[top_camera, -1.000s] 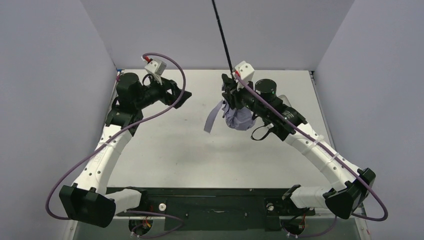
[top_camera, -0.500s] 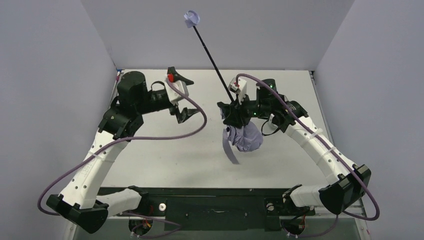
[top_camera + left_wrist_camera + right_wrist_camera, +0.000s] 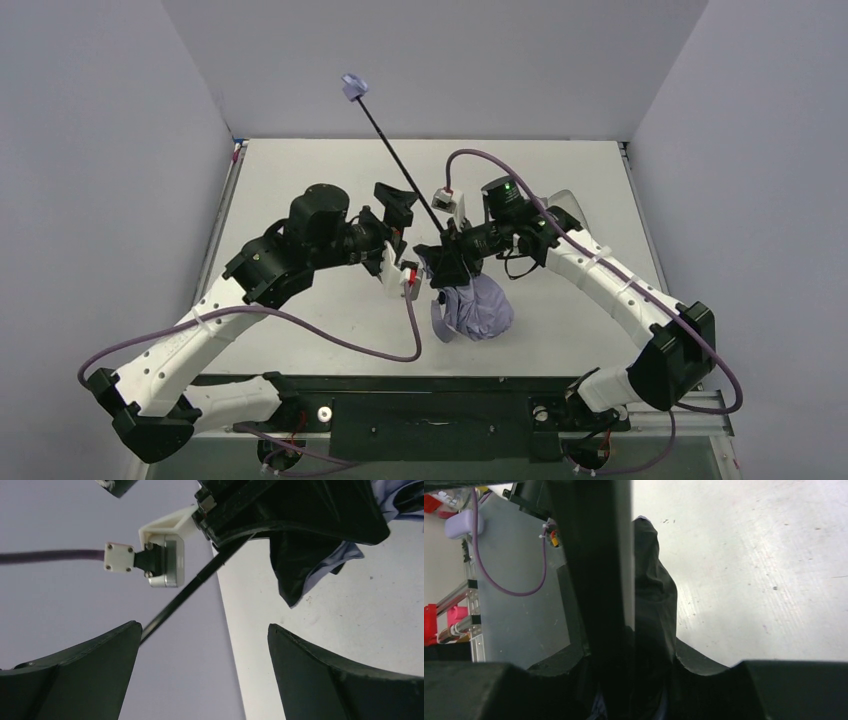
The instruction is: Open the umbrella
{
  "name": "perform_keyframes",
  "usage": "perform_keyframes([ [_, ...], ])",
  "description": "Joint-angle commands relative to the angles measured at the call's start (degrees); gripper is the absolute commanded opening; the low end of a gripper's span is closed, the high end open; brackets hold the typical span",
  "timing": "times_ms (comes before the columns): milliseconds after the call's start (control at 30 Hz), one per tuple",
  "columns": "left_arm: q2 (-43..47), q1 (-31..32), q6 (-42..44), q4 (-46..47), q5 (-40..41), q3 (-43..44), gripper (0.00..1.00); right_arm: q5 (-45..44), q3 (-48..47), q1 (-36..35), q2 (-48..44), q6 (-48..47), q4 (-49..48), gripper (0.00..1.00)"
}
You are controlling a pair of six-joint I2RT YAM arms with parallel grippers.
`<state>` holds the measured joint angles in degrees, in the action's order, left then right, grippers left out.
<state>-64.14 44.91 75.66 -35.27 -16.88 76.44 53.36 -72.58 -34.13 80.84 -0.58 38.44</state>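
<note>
Shaft (image 3: 395,150) out toward 11 o'clock; canopy (image 3: 487,316) bunched, unopened. Right gripper (image 3: 447,262) clamped on umbrella (image 3: 468,300); left gripper (image 3: 400,238) wide, empty, at shaft. Spreading remains.

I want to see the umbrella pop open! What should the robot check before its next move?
1. Right end effector gripping the umbrella: ok, shut on its shaft.
2. Left end effector open: ok, fingers wide apart.
3. Shaft inside that gap: ok, though close to one finger.
4. Left fingers touching the shaft: cannot tell.
5. Handle free: ok, up in the air.
6. Fabric spread out: not ok, bundled.
</note>
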Motion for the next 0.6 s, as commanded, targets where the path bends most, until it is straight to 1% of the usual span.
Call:
perform_keyframes([
  [0, 0.8, 2.0, 8.9, -0.5, 3.7, 1.4, 0.97, 3.9, -0.6, -1.8, 0.2, 2.1, -2.2, 0.0],
  [133, 0.4, 2.3, 12.4, 0.4, 4.6, -0.1, 0.97, 4.5, -0.8, -2.4, 1.2, 2.5, -2.3, 0.0],
  [233, -0.7, 1.7, 16.6, 0.4, 7.1, -1.2, 0.93, 4.1, -2.0, -3.3, 1.8, 2.2, -1.8, 0.0],
  [300, -1.5, 0.5, 18.0, -0.2, 7.7, -1.1, 0.89, 3.8, -2.5, -3.5, 2.2, 1.8, -0.9, 0.0],
  [367, -2.2, -0.5, 19.5, -1.0, 8.2, -1.1, 0.8, 3.6, -2.5, -3.6, 2.0, 1.8, -0.3, 0.0],
  [433, -2.6, -1.5, 20.3, -0.7, 8.7, -1.2, 0.74, 3.3, -2.4, -3.6, 1.7, 1.7, 0.0, 0.0],
  [533, -3.6, -2.2, 21.7, 0.3, 9.5, -1.5, 0.67, 2.8, -2.9, -3.8, 1.7, 1.4, 0.9, 0.0],
  [567, -4.0, -2.6, 22.2, 0.3, 9.5, -1.5, 0.63, 2.8, -3.0, -3.9, 1.7, 1.2, 1.6, 0.0],
])
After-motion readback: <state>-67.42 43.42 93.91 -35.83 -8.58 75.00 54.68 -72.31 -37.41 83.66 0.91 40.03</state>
